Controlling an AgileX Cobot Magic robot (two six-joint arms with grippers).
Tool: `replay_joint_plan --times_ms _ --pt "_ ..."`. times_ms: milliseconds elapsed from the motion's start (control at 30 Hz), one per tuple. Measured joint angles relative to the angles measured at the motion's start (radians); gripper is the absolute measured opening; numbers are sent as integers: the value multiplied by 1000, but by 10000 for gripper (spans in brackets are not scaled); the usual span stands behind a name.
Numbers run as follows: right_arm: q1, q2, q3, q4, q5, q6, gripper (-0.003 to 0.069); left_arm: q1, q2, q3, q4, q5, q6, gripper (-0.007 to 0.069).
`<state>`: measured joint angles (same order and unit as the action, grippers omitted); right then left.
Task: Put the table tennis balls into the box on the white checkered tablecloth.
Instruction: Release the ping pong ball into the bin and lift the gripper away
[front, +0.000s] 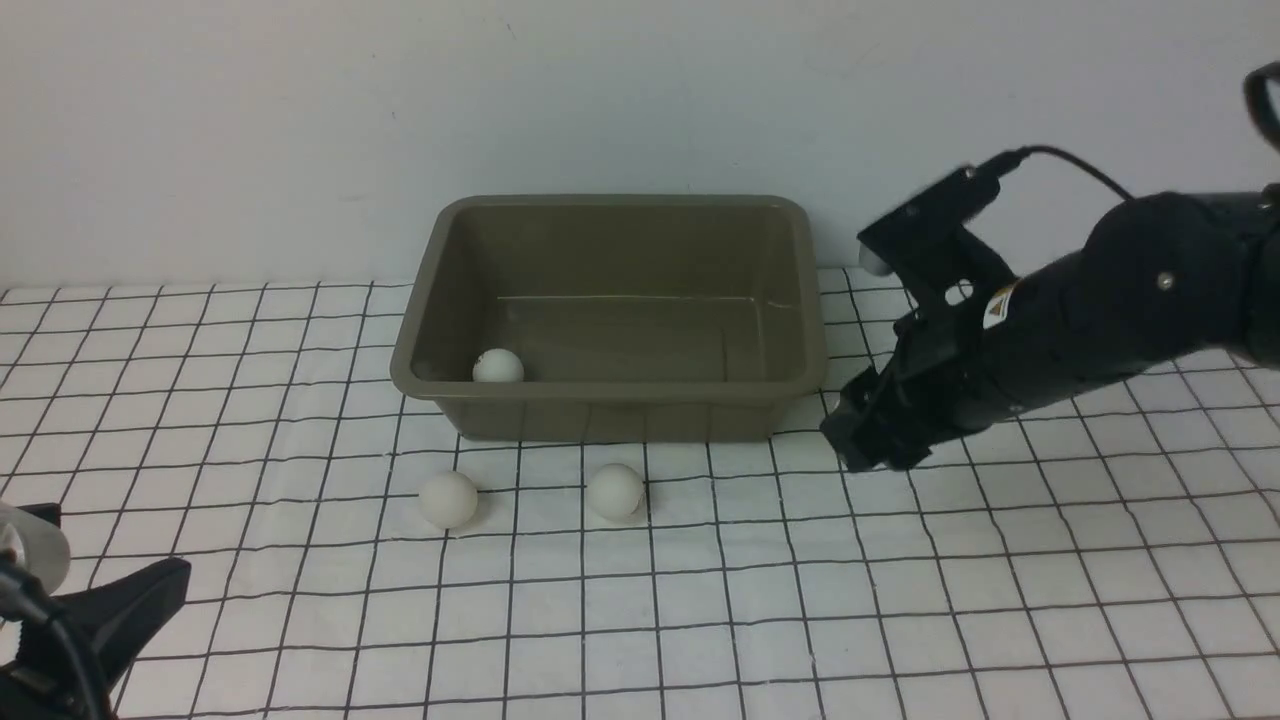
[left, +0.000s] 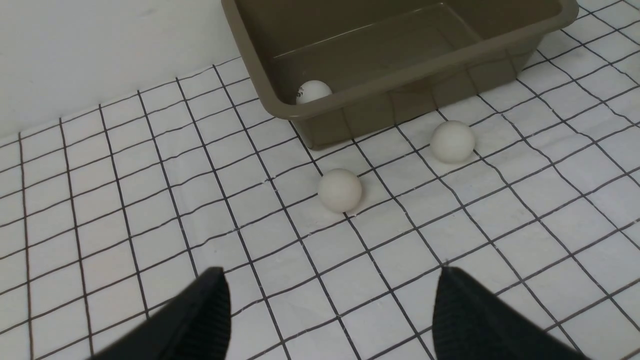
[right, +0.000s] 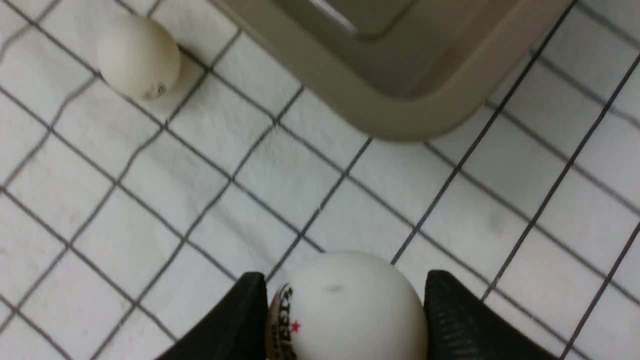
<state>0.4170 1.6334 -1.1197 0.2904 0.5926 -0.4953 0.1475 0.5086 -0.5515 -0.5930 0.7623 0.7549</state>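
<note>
I am clamping my right gripper (right: 345, 282) on a table tennis ball (right: 350, 315) printed with a dark logo and a red star, both fingers pressing against its sides. I am holding it just off the near right corner of the olive-grey box (front: 610, 395), over the white checkered tablecloth (front: 900, 600). A second ball (front: 615, 490) and a third ball (front: 448, 499) are lying on the cloth in front of the box. A fourth ball (front: 497, 366) is sitting inside at its near left corner. My left gripper (left: 331, 274) is hanging with jaws apart, gripping nothing, well short of them.

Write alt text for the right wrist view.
The right gripper clamps a logo-printed table tennis ball over the white checkered tablecloth. Nearby are a corner of the box and a second ball resting on the cloth.
</note>
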Motion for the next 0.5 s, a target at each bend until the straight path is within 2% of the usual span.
replay_joint_plan --times_ms 233,500 --pt "0 101 -125 233 -142 -172 362 0 0 0 -4 2 0 489" --pt "0 364 -380 333 -51 -373 362 0 0 0 -5 20 -1 489"
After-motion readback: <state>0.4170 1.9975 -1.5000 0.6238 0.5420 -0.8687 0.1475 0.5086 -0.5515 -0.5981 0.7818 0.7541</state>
